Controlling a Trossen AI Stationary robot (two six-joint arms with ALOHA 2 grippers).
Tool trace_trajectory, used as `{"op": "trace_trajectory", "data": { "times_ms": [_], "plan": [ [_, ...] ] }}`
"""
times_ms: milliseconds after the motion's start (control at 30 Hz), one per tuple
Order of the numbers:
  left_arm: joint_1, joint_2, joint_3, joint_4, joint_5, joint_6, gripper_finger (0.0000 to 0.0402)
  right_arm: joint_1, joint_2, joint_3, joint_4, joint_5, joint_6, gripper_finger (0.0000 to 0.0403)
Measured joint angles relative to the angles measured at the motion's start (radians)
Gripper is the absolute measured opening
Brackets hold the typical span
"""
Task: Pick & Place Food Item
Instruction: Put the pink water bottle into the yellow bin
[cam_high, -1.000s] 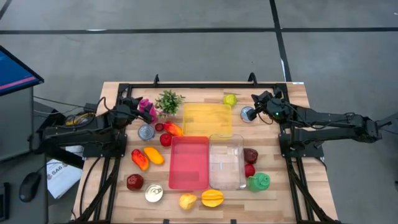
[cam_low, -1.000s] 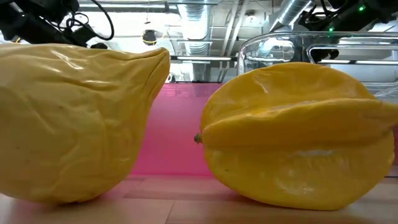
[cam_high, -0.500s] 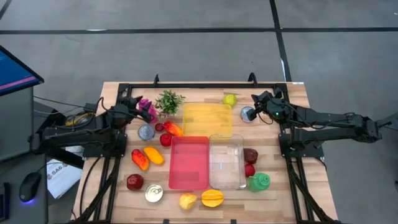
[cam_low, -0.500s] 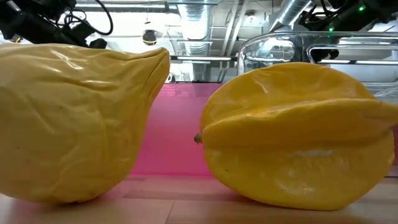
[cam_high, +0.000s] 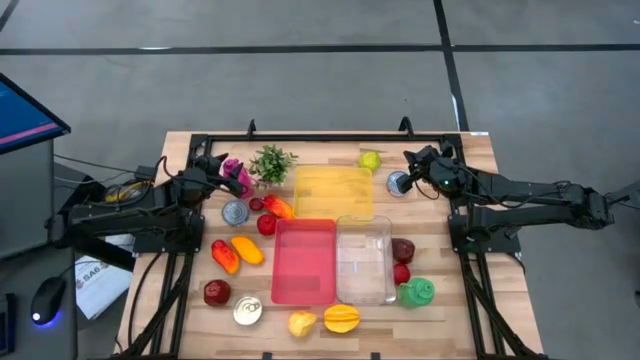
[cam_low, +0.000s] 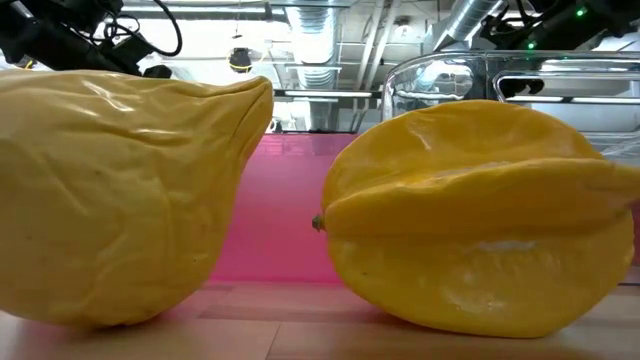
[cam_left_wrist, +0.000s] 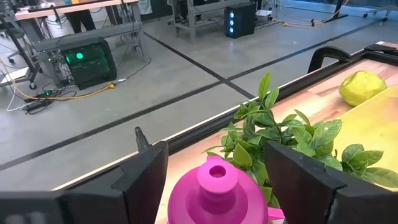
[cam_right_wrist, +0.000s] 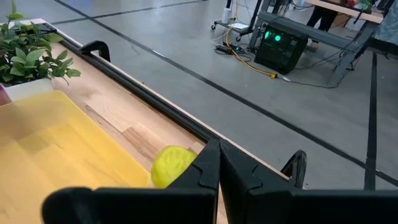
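A magenta bottle-shaped toy (cam_high: 233, 168) stands at the table's far left, beside a green leafy plant (cam_high: 271, 162). My left gripper (cam_high: 222, 176) is closing on it; in the left wrist view the toy (cam_left_wrist: 214, 193) fills the gap between the gripper's (cam_left_wrist: 216, 158) two fingers. My right gripper (cam_high: 410, 166) hangs shut at the far right and holds nothing. It is near a yellow-green fruit (cam_high: 371, 160) and a silver can (cam_high: 398, 183). The right wrist view shows that fruit (cam_right_wrist: 171, 165) just beyond the right gripper (cam_right_wrist: 217, 171). My left gripper is closing on the magenta toy at its rounded shoulders (cam_left_wrist: 180, 202), one finger on each side. The fingers come in almost level from the table's left side. The toy's neck (cam_left_wrist: 216, 177) points straight up. Its base lies below the picture, so whether it rests on the table cannot be told.
A yellow tray (cam_high: 333, 192), a pink tray (cam_high: 304, 260) and a clear container (cam_high: 363, 258) fill the middle. Loose food lies around them: peppers (cam_high: 247, 249), an apple (cam_high: 217, 292), cans (cam_high: 247, 310), a yellow pear (cam_low: 120, 200) and a starfruit (cam_low: 480, 230) at the near edge.
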Motion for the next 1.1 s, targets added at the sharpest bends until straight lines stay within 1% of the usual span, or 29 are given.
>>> {"op": "trace_trajectory", "data": {
  "times_ms": [167, 667, 1100],
  "plan": [
    [0.000, 0.000, 0.000, 0.000, 0.000, -0.002, 0.0237, 0.000, 0.000, 0.000, 0.000, 0.000, 0.000, 0.0000],
    [0.000, 0.000, 0.000, 0.000, 0.001, -0.003, 0.0141, 0.000, 0.000, 0.000, -0.001, 0.000, 0.000, 0.0000],
    [0.000, 0.000, 0.000, 0.002, 0.001, -0.003, 0.0081, 0.000, 0.000, 0.000, -0.001, 0.000, 0.000, 0.0000]
  ]
}}
